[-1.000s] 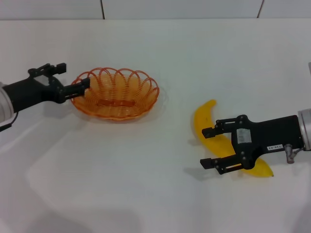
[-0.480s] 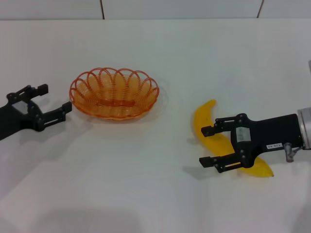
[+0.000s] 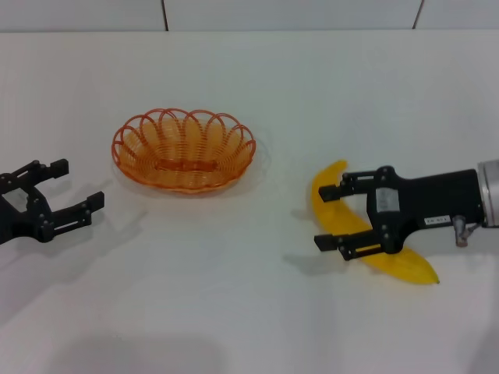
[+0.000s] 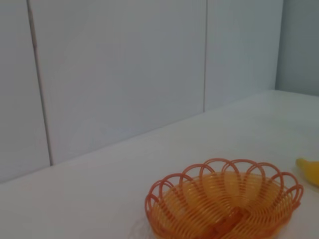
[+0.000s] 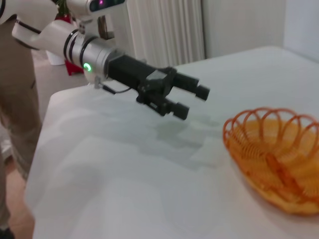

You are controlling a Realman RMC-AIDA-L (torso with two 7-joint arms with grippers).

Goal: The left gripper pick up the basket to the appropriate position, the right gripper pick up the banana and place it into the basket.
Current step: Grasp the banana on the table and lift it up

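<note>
The orange wire basket (image 3: 184, 149) stands on the white table, left of centre, with nothing in it. My left gripper (image 3: 78, 184) hovers open to its left, well apart from the rim. The yellow banana (image 3: 331, 212) lies on the table at the right. My right gripper (image 3: 323, 217) is open over the banana's middle, both fingers above it. The left wrist view shows the basket (image 4: 224, 204) and the banana's tip (image 4: 310, 169). The right wrist view shows the left gripper (image 5: 193, 102) open beside the basket (image 5: 279, 159).
A white tiled wall (image 3: 288, 14) runs along the table's far edge. In the right wrist view the table's edge (image 5: 42, 129) shows behind the left arm, with a curtain and floor beyond it.
The left gripper has drawn back from the basket's rim to the left and nearer. The right gripper has shifted slightly farther along the banana.
</note>
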